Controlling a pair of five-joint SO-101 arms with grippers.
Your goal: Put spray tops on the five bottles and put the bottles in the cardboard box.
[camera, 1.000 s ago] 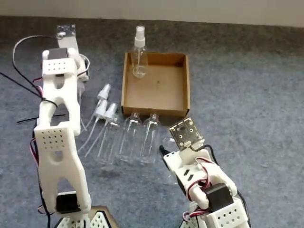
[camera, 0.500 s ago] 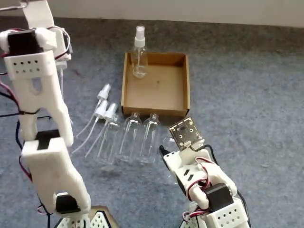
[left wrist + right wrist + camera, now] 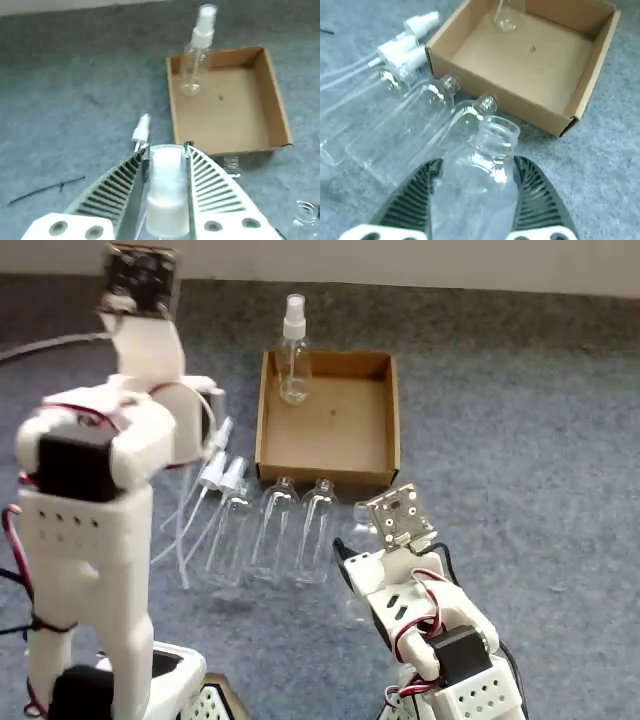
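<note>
Left gripper (image 3: pixel 166 150) is clamped on a white spray top (image 3: pixel 165 200), up over the grey carpet (image 3: pixel 75 75) beside the cardboard box (image 3: pixel 230 148). Right gripper (image 3: pixel 479 165) squeezes an uncapped clear bottle (image 3: pixel 485 175), neck toward the box. Beyond it, three open bottles (image 3: pixel 275 525) lie side by side near the box's front wall, loose spray tops (image 3: pixel 215 465) alongside. One capped bottle (image 3: pixel 293 350) stands in the box's far corner.

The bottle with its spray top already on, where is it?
In the high view the capped bottle stands upright inside the cardboard box, in its far left corner. The uncapped bottles lie outside its near wall.
</note>
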